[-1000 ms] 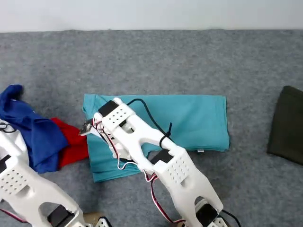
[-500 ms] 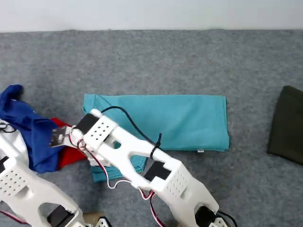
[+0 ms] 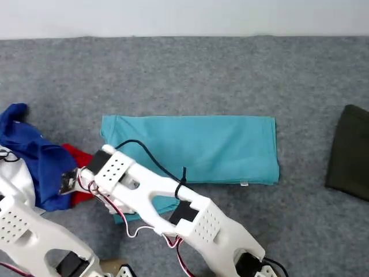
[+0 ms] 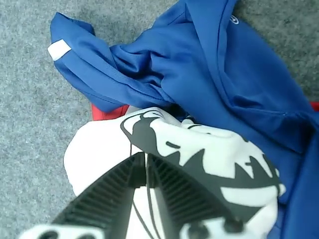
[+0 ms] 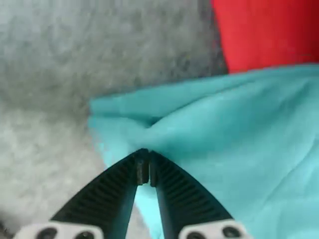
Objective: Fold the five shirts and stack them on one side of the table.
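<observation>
Desk (image 3: 173, 75): grey felt surface carrying all the garments and both arms.
Teal shirt (image 3: 219, 147): lies at mid-desk as a long flat rectangle. Its near left corner is bunched and lies under the right arm.
Right arm (image 3: 150, 190): stretches from the near edge of the desk across the teal shirt's near left corner, with its head just beside the red shirt.
Right claw (image 5: 143, 172): pinched tight on a puckered fold at the teal shirt's edge, with bare felt to one side and the red cloth just beyond.
Red shirt (image 3: 81, 158): lies between the blue shirt and the teal shirt, touching the teal one and partly covered by the blue one.
Blue shirt (image 3: 34, 156): crumpled at the left side of the desk, unfolded, lying over the red shirt and against the white one.
White shirt (image 4: 209, 149): has a black print, is heaped beside the blue shirt and sits directly beneath the left claw.
Left arm (image 3: 23, 228): stands at the near left corner of the desk, above the white shirt.
Left claw (image 4: 144, 167): drawn almost fully together with only a slit between the two halves. The tips are at the white cloth; whether any cloth is caught between them cannot be told.
Dark shirt (image 3: 349, 153): folded, flat at the far right edge of the desk, well apart from the others.
</observation>
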